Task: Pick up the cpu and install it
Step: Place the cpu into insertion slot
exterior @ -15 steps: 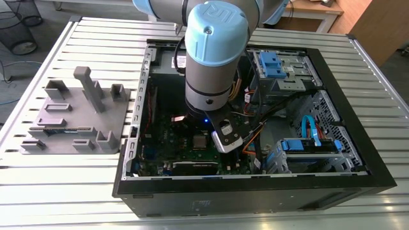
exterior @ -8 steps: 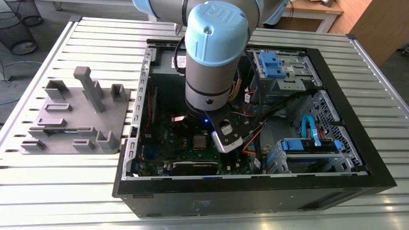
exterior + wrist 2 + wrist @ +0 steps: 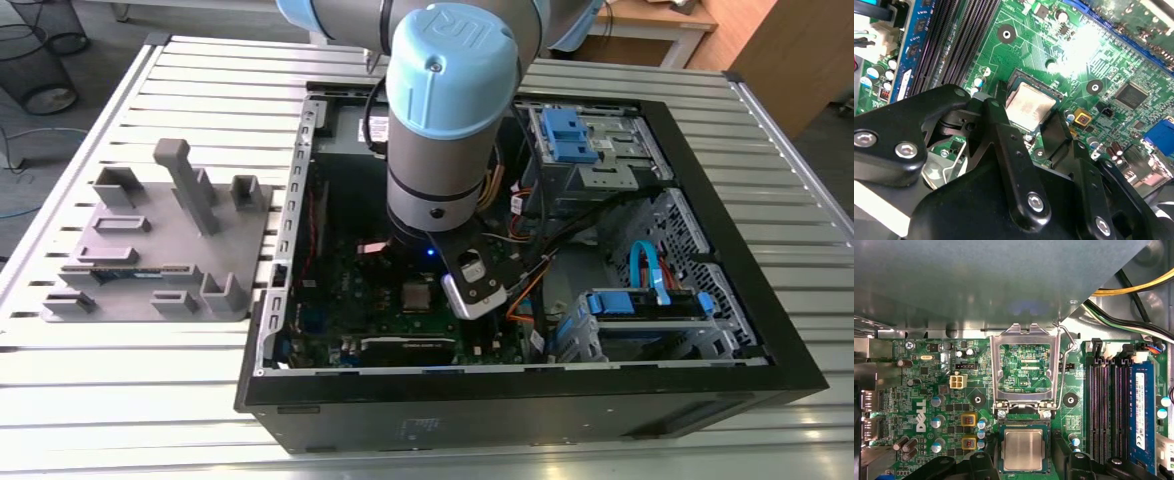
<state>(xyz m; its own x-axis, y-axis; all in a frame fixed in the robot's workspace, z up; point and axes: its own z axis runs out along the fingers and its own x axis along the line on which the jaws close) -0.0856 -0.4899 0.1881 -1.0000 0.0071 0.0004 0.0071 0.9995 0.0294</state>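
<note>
The cpu [image 3: 1023, 450], a small square chip with a shiny silver top, lies flat in its socket on the green motherboard [image 3: 929, 390]. In the second wrist view the cpu [image 3: 1030, 105] sits between two black fingers [image 3: 999, 130]. My gripper [image 3: 1024, 462] straddles the socket, one finger on each side, open, with small gaps to the chip's edges. The silver socket frame [image 3: 1024, 337] stands flipped up beyond the socket, its hollow middle showing the board behind. In the exterior view the arm reaches down into the open computer case, and the cpu [image 3: 418, 296] shows just below the wrist.
Black memory slots [image 3: 1104, 405] and a blue memory stick [image 3: 1141, 410] run beside the socket. Yellow and black cables [image 3: 1134, 290] cross nearby. Metal drive cages [image 3: 641, 305] with blue latches stand in the case's right side. A grey fixture plate [image 3: 160, 250] lies on the slatted table at the exterior view's left.
</note>
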